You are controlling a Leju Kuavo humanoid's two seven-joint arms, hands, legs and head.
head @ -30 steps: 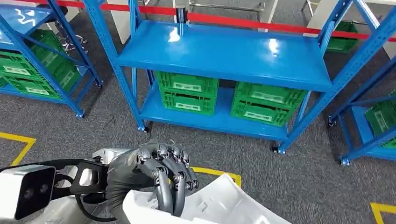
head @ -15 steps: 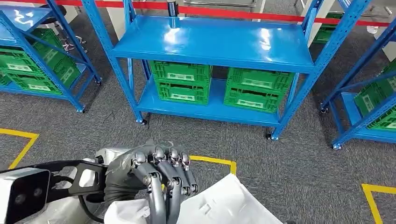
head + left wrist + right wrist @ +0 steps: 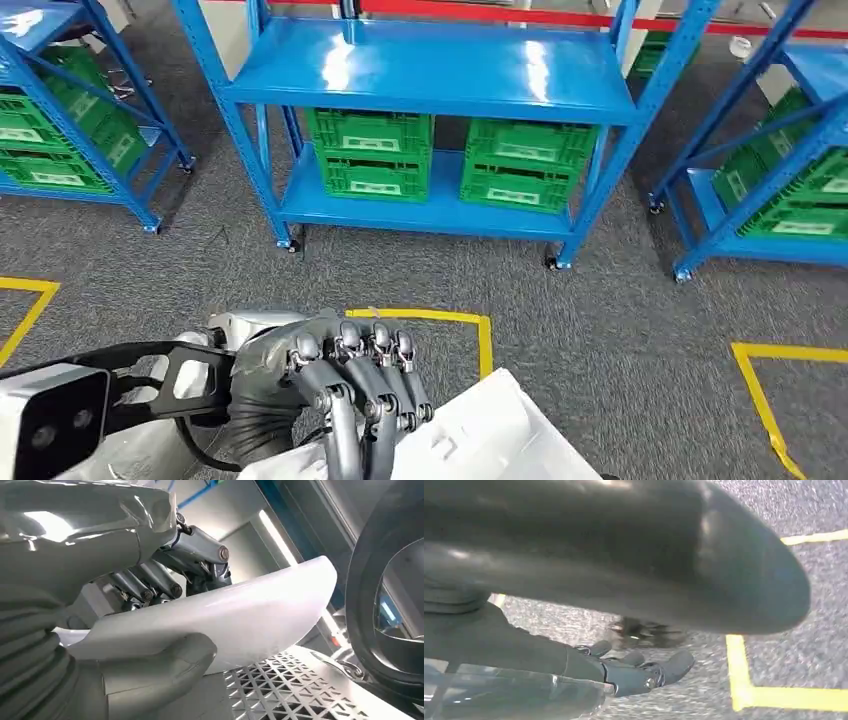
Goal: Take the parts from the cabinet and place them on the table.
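The robot walks with a white part

The whole picture has slid since a moment ago: the blue shelf (image 3: 430, 70) sits higher and more centered now, so the robot is turning, carrying the part away. The left robot hand (image 3: 350, 385), lower middle, is clamped on the smooth, curved white part (image 3: 490, 440). The right robot hand (image 3: 644, 672) hangs over the rough grey floor with fingers apart, empty. Green crates (image 3: 370, 155) look ribbed.

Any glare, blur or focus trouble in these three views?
Head view: sharp, with light glare on the top shelf. Left wrist view: the left hand and white part sit very close, bright highlights on the hand cover. Right wrist view: soft and blurred, the right hand dim over the carpet.
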